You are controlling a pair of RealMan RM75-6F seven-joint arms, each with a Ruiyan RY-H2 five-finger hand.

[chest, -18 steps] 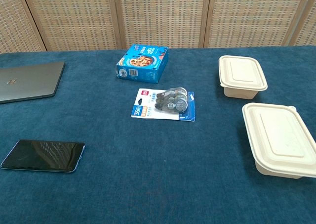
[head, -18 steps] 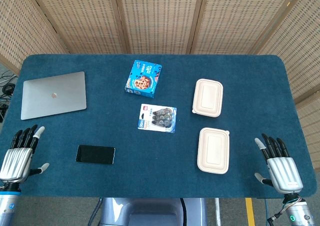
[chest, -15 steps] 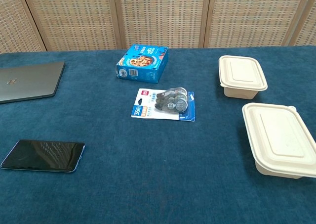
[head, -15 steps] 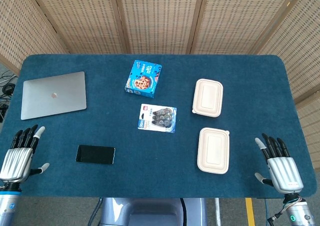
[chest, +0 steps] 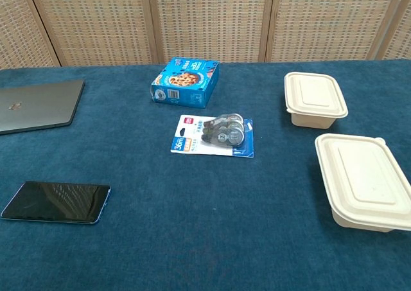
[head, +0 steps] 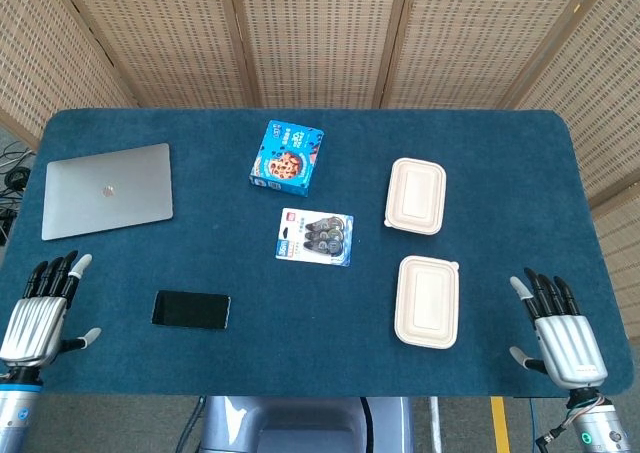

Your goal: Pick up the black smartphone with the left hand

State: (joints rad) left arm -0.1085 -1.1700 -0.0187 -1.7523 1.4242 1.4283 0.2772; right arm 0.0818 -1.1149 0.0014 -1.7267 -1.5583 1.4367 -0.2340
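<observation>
Both my feeds are bright and evenly lit, with soft diffuse light and hardly any shadow under the objects. The black smartphone [chest: 56, 202] screen throws back a faint striped reflection of the woven screens [chest: 209, 21] in my chest view. Focus is sharp across the blue table [head: 200, 173], and I see no motion blur. The head view bows the table's edges slightly.

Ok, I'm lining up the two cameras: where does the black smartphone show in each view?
Head view: the black smartphone lies flat at lower left, just right of the left hand.
Chest view: it lies at the lower left edge.
Shared landmark: the closed laptop, farther back on the same side.
</observation>
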